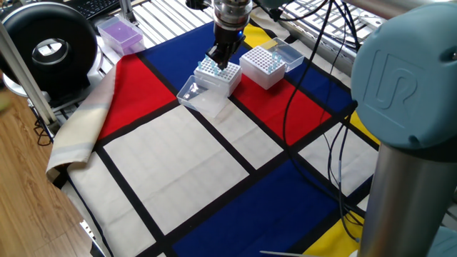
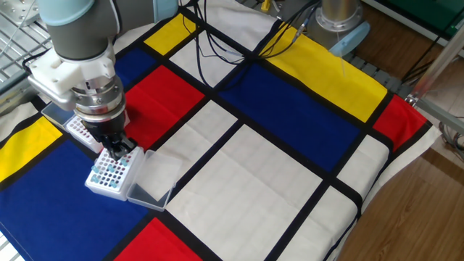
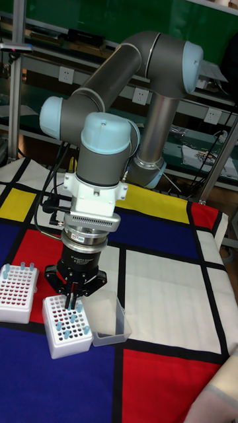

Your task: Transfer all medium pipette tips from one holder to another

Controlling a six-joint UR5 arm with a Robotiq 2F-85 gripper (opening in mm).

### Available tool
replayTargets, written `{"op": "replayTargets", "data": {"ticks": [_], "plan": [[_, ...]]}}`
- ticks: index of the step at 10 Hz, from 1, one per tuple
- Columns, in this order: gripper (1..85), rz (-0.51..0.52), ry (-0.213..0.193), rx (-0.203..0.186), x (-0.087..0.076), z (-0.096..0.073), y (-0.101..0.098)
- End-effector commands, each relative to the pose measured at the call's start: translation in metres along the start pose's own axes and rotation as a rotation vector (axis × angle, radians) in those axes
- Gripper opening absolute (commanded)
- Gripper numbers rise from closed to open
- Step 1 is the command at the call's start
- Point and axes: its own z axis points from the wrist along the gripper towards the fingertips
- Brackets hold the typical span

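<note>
End effector (image 3: 71, 302) nearly closed over tips (image 3: 66, 326) in box (image 3: 67, 340); grip unclear; misalignment risks jamming neighbours.

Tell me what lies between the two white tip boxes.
In the tall fixed view, only a strip of red cloth separates the left box from the right box.

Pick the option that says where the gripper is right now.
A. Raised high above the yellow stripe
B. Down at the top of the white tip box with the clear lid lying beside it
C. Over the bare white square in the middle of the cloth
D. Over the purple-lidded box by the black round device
B: the gripper has its fingertips down among the tips of the white tip box, whose clear lid lies open next to it.
</note>
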Motion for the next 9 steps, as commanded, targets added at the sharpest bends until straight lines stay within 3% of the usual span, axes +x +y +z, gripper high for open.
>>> {"op": "replayTargets", "data": {"ticks": [1,4,9], "plan": [[1.7,0.044,-0.009,-0.008,-0.004,-0.004,0.003],[1.7,0.071,-0.013,-0.009,-0.008,-0.009,0.008],[1.7,0.101,0.016,0.001,-0.008,-0.041,0.006]]}}
